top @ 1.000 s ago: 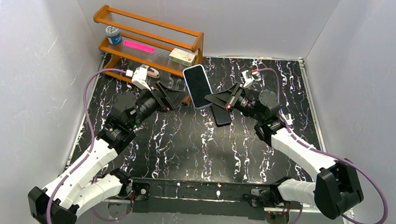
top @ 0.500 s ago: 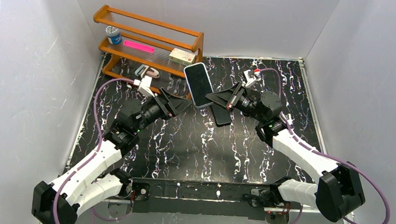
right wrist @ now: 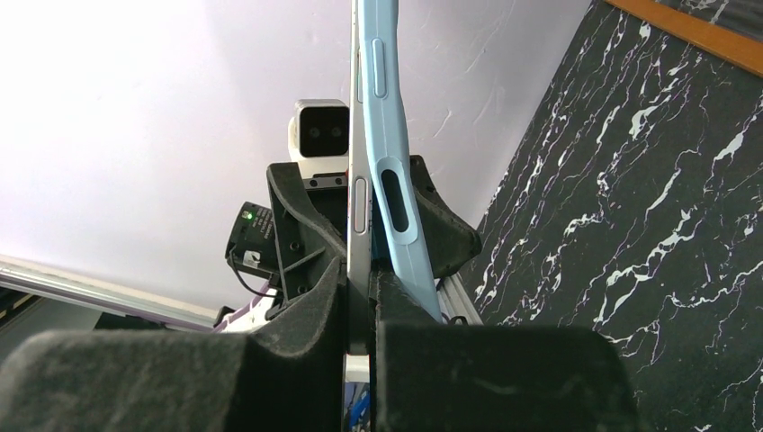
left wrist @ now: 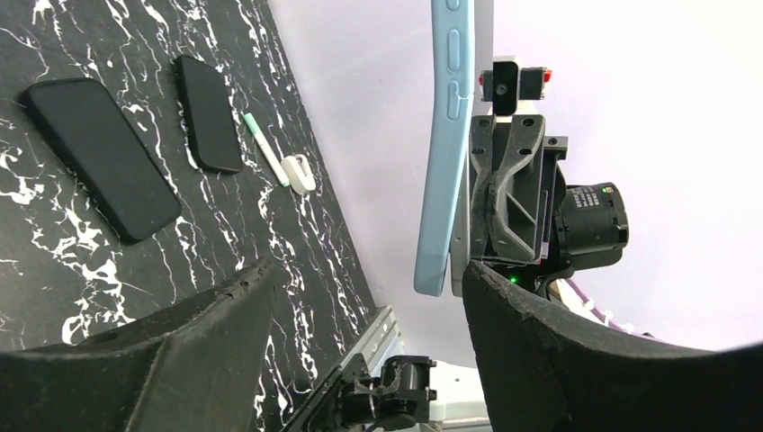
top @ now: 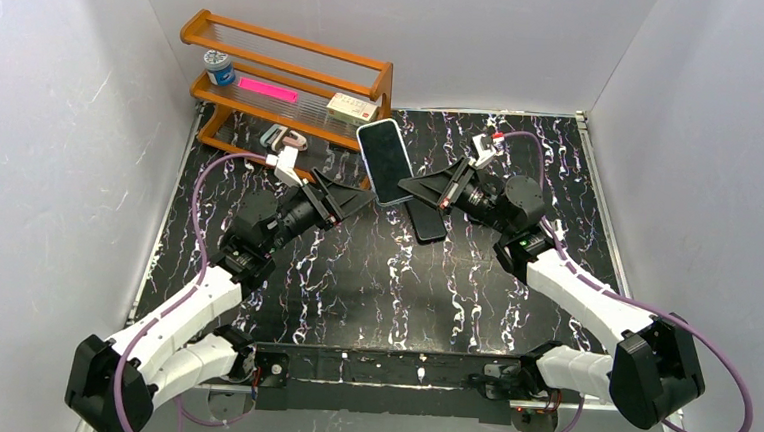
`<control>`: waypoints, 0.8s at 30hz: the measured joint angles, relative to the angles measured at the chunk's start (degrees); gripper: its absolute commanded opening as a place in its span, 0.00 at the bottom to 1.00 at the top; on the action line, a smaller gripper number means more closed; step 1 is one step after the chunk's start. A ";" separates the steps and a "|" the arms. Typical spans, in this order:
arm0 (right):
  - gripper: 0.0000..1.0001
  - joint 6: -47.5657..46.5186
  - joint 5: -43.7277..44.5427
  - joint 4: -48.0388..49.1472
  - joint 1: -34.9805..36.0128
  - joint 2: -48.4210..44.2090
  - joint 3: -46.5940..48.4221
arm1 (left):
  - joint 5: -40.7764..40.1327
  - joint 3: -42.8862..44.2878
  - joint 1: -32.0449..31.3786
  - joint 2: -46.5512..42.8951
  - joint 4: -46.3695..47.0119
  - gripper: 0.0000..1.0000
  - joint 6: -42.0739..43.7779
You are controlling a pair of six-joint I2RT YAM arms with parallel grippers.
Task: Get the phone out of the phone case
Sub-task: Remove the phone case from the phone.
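The phone (top: 384, 162), dark screen up, hangs tilted above the table in its light blue phone case (left wrist: 447, 153). My right gripper (top: 407, 186) is shut on the phone's lower right end. In the right wrist view the jaws pinch the silver phone edge (right wrist: 358, 207), and the phone case (right wrist: 389, 144) bends away from it near my right gripper (right wrist: 360, 297). My left gripper (top: 359, 197) is open at the phone's lower left edge. In the left wrist view the cased phone's lower end stands just beyond my left gripper (left wrist: 369, 274), close to its right finger.
A wooden rack (top: 286, 75) at the back left holds a jar (top: 217, 66), a pink strip (top: 265, 90) and a small box (top: 353, 106). Two bare black phones (left wrist: 99, 157) (left wrist: 207, 112) and a green-tipped pen (left wrist: 268, 160) lie on the marbled table (top: 374, 286).
My left arm has swung right and forward, bringing its open gripper up to the phone's lower left edge. The right gripper and phone have shifted slightly up and right.
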 measured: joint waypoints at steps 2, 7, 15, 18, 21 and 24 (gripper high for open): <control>0.01 0.04 0.11 0.02 -0.04 0.00 0.00 | 0.31 0.00 0.00 0.52 0.96 0.70 -0.50; 0.01 0.44 0.17 0.31 -0.02 0.00 0.00 | 0.87 -0.07 0.00 1.18 2.60 0.68 -1.18; 0.01 0.63 0.83 1.16 -0.02 0.00 0.00 | 0.81 -2.34 0.00 0.28 4.11 0.69 -2.01; 0.01 0.83 0.87 1.40 -0.02 0.00 0.00 | 0.57 -3.10 0.00 -0.31 3.34 0.69 -1.99; 0.01 1.03 0.87 1.44 -0.02 0.00 0.00 | 0.57 -3.10 0.00 -0.39 3.37 0.69 -1.97; 0.01 1.09 0.87 1.64 -0.02 0.00 0.00 | 0.72 -3.10 0.00 -0.37 3.41 0.70 -1.97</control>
